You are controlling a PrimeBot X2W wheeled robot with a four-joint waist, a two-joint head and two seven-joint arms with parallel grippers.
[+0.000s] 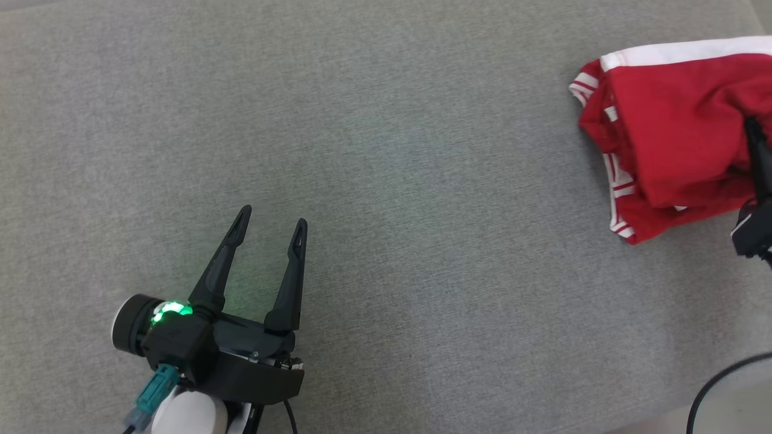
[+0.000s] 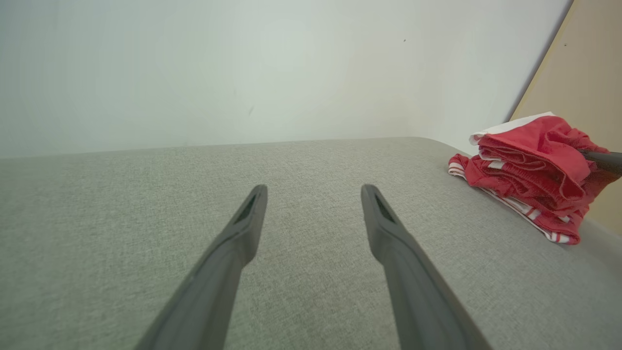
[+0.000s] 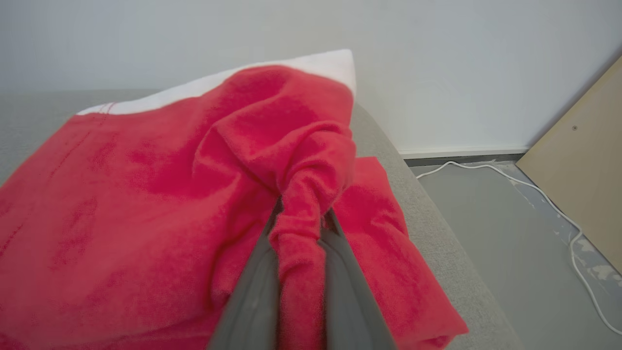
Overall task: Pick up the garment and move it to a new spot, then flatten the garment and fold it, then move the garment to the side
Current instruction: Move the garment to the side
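Two fingers of the left gripper point(image 1: 272, 217) are seen spread wide and empty at the head view's lower left. The red garment point(image 1: 675, 132) is bunched at upper right on the grey cushion point(image 1: 422, 150); a fold nipped tight by the right gripper point(image 3: 301, 218) is made plain in the right wrist view.

right gripper point(image 3: 302, 215) pinching red garment point(image 3: 146, 194), seemingly folded
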